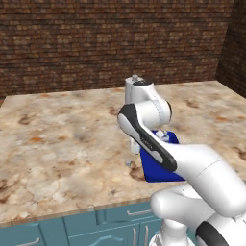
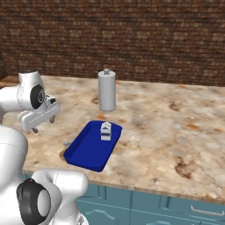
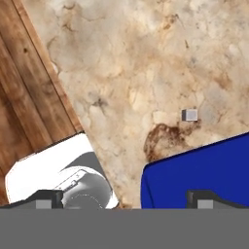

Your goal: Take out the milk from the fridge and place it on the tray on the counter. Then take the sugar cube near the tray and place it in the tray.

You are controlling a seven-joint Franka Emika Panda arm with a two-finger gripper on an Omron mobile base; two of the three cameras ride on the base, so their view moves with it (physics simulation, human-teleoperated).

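Observation:
The milk (image 2: 106, 131), a small white carton, stands upright in the far end of the deep-blue tray (image 2: 88, 149) on the counter (image 2: 176, 127). The sugar cube (image 2: 66, 143) lies on the stone just left of the tray's near end. My gripper (image 2: 44, 125) hangs open above the counter, left of the tray and a little above the cube, with nothing in it. In the hand view the sugar cube (image 3: 190, 115) sits close beside the tray (image 3: 204, 170), beyond my gripper (image 3: 124, 200), whose tips are wide apart. From the left base my arm covers most of the tray (image 1: 156, 170); the sugar cube (image 1: 128, 163) shows beside it.
A tall grey canister (image 2: 107, 90) with a knob lid stands behind the tray. A brick wall (image 2: 132, 39) backs the counter. The counter's front edge and the wooden floor (image 3: 24, 97) lie near my hand. Teal cabinet fronts (image 1: 72, 228) run below.

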